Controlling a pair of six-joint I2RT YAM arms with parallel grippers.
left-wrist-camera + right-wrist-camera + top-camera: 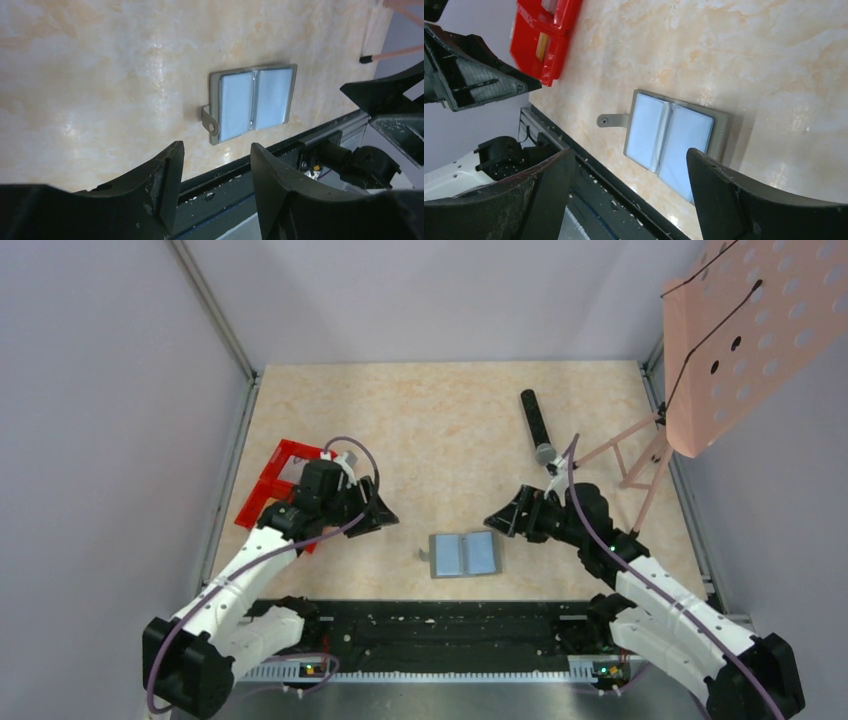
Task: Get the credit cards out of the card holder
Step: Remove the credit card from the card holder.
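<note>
Grey bifold card holder (463, 554) is lying flat and wide open on the beige marbled tabletop (440, 410), a bit below the middle of the overhead frame and just above the black rail (440, 625) that runs along the bottom. Its two pale blue-grey inner panels face up, with a darker grey border round them. A little grey strap tab with a snap (424, 556) sticks out of its left side. I honestly can't tell from these shots whether the pale panels are cards or just the sleeves. Nothing is touching it. The left gripper (385, 515) hangs to the upper left of the holder and the right gripper (492, 520) to the upper right, both near it but clear of it. Both have their black jaws spread apart and nothing between them. The left wrist view has the holder (255, 102) above its own claw (215, 165), right of centre. The right wrist view has it (671, 135) mid-frame, with the right-hand finger (724, 200) overlapping its lower corner. Further out, a red plastic two-compartment bin (270, 485) sits at the left behind the left arm. A black cylindrical microphone (537, 425) lies in the upper middle, and a pink perforated stand (740, 330) fills the upper right corner.
</note>
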